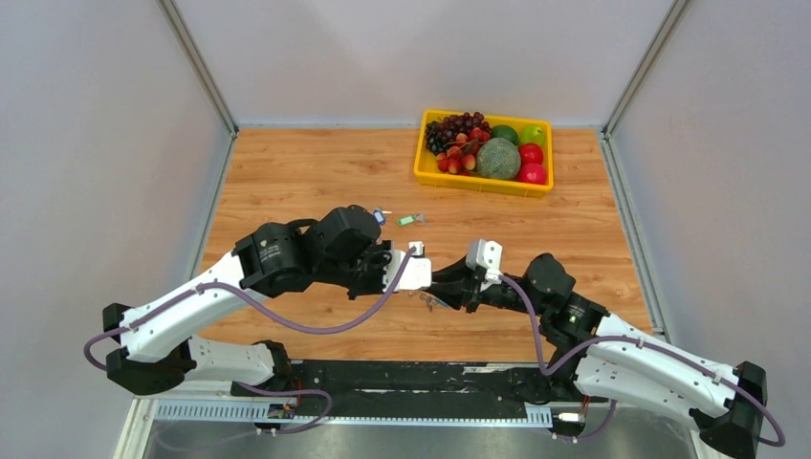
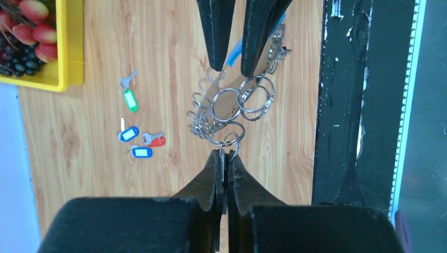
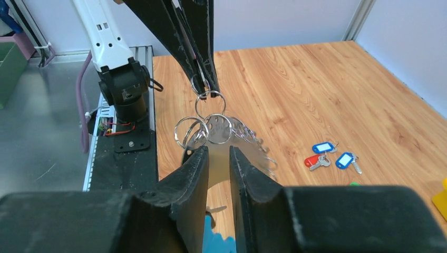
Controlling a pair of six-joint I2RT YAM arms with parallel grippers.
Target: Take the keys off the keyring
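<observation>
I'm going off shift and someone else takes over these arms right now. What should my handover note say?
Left gripper: jaws shut on a small split ring of the grey metal keyring.
Right gripper: jaws part open around the keyring's light-blue part.
Done: four tiny tagged metal keys lie loose on the wooden table: one green-tagged, one red-tagged, two blue-tagged.
Left: I cannot tell whether any key hangs on the rings. Check, then release.
</observation>
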